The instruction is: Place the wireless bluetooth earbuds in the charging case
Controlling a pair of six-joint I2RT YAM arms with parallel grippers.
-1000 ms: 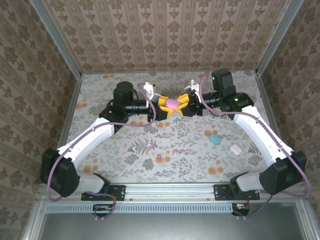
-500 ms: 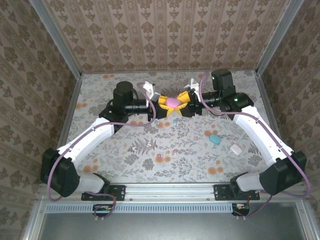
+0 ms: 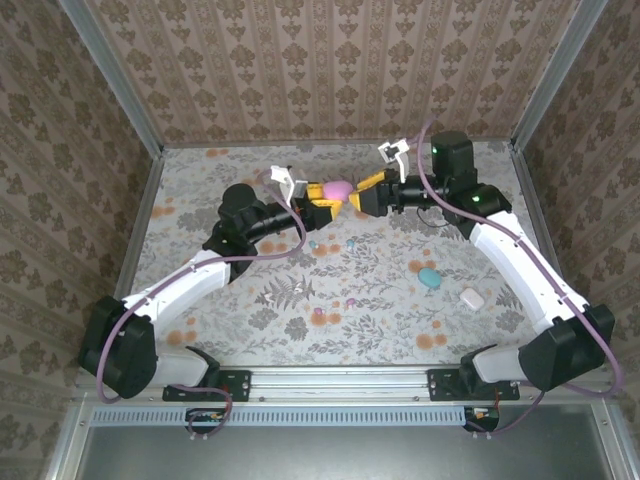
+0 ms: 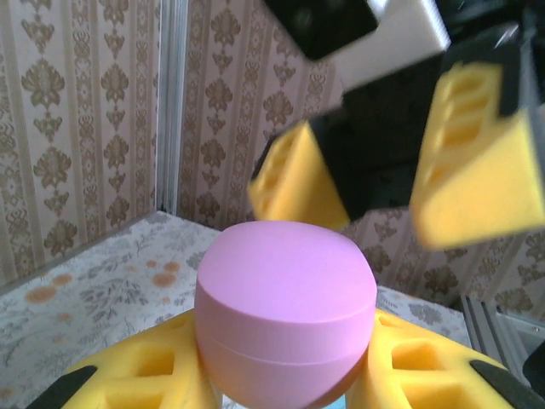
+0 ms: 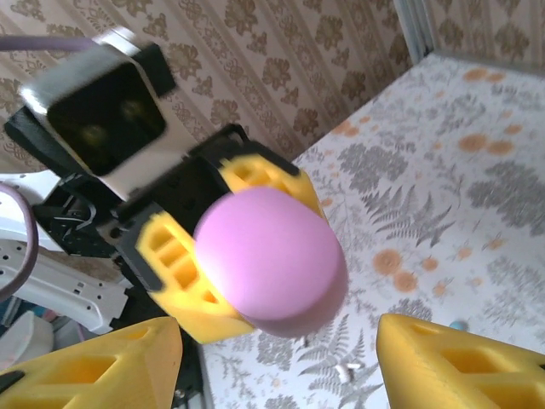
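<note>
Overhead: pink case [image 3: 336, 190], teal case [image 3: 429, 277] apart

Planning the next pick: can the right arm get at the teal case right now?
Probably yes. The right gripper is open and empty, and the teal case lies uncovered on the table, apart from the white case.

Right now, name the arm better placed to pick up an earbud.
Right, probably. The right tool stands open and empty, while the left tool is shut on the pink case. Earbuds lie on the table below.
</note>
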